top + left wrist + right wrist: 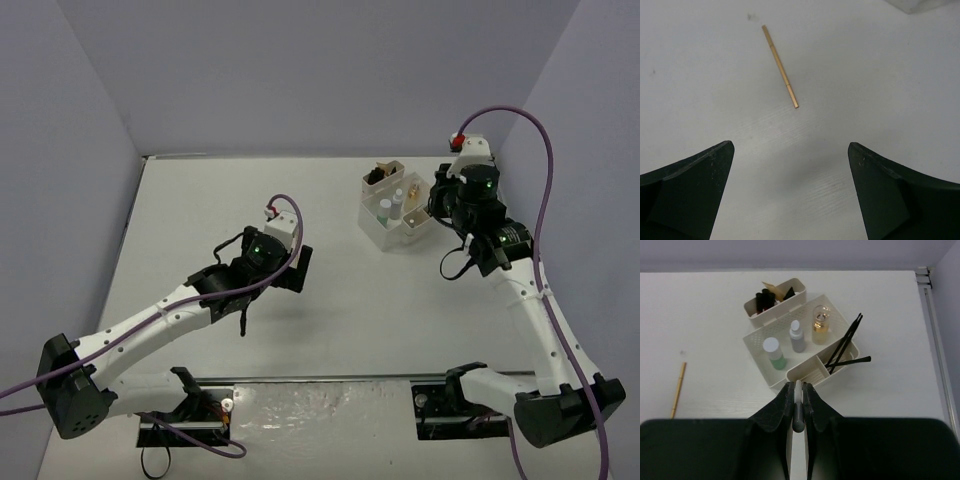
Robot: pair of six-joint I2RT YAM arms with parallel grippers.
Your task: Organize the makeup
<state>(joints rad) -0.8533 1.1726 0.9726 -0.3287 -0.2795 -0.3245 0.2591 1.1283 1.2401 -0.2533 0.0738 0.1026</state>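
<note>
The pale, smooth table (200,200) has lots of bare room through the middle and left, boxed in by plain lilac walls (300,70) at the back and both sides. The clutter is crowded towards the far right corner, where the white box (805,371) sits near the table's right edge. It is plastic with finely perforated walls, and a separate rear tub (777,311) sits against its far side. Standing upright in the big compartment are three small bottles: a green bottle (775,354) with a white cap, a grey bottle (797,339) and an amber bottle (821,325) of clear glass. In the small corner compartment three thin black sticks (844,342) lean out over the rim, one lying nearly flat. The rear tub holds black, red and tan pieces (767,296), too jumbled to count. The right gripper (798,386) hangs just this side of the box, its fingers pinched tight on one slim white pencil (798,415) with a grey end. Out on open table, well apart from the box, lies a single tan pencil (780,66), straight, thin and flat on the surface. The left gripper (791,145) hovers near it with its dark fingers spread wide and nothing between them.
</note>
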